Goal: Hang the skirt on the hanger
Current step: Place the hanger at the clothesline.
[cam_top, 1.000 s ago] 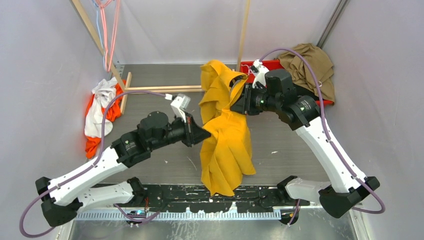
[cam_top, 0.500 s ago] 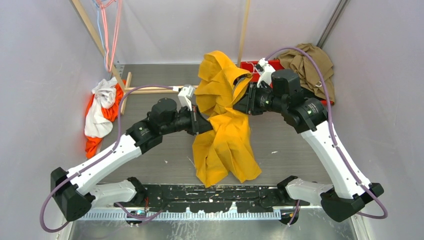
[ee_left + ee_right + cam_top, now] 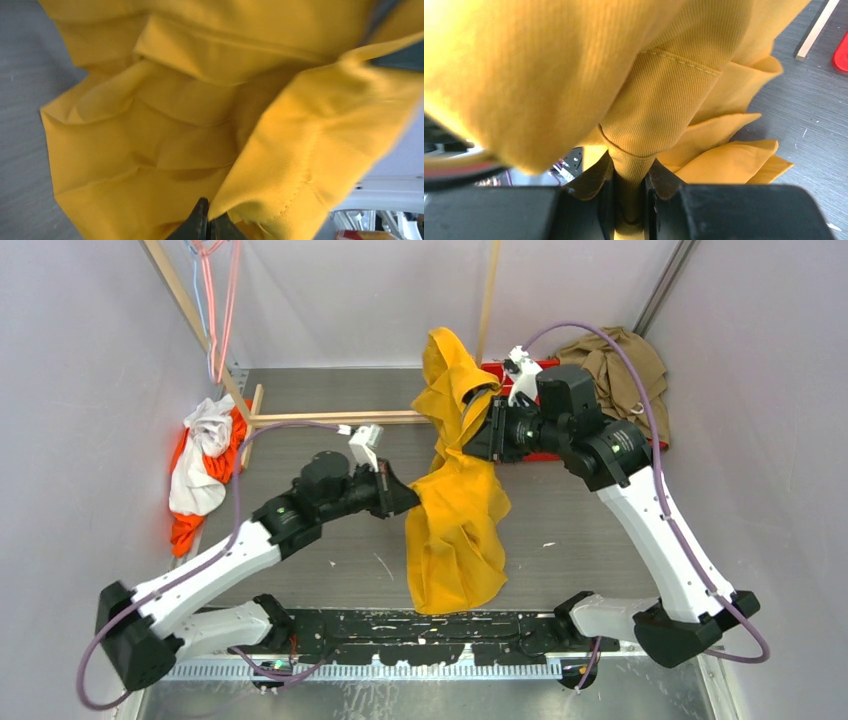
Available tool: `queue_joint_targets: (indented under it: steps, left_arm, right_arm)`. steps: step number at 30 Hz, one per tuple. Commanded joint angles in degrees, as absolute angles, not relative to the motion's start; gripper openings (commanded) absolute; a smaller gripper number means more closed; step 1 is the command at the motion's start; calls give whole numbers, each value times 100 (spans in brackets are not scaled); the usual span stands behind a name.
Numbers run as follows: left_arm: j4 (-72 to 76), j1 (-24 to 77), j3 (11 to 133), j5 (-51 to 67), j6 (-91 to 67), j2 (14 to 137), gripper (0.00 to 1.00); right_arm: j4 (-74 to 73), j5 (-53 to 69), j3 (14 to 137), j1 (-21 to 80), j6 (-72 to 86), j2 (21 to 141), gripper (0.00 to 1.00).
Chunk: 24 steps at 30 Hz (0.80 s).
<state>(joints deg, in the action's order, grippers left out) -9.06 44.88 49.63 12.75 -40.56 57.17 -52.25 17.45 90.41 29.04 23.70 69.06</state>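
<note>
text: none legible | labels: none | far objects possibly too small

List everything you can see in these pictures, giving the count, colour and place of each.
skirt: one, yellow, held up over the table's middle, lower end trailing on it
cloth heap: one, orange and white, left side by the rack's foot
garment: one, olive-brown, back right corner
tray: one, red, back right, partly hidden
rack: one, pale wood, along the back
wire hangers: number unclear, pink and blue, hanging top left
table: one, grey
left gripper: black, shut on the skirt
right gripper: black, shut on a skirt fold
</note>
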Motion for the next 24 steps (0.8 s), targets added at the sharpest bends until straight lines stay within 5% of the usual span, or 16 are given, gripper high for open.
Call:
queue_joint_targets:
  steps: [1, 11, 24]
  left_arm:
    - [-234, 4369, 4737, 570, -4020, 6335, 0]
    - [-1593, 4353, 5726, -358, -3374, 5849, 35]
    - [-1764, 3707, 6308, -371, -3270, 6226, 37]
  right_arm:
    - [-5251, 2237, 9904, 2891, 1920, 7045, 1]
    - [-6100, 2114, 11646, 2892, 1347, 8205, 1]
    - [-5172, 1191, 12975, 2894, 1117, 9478, 1]
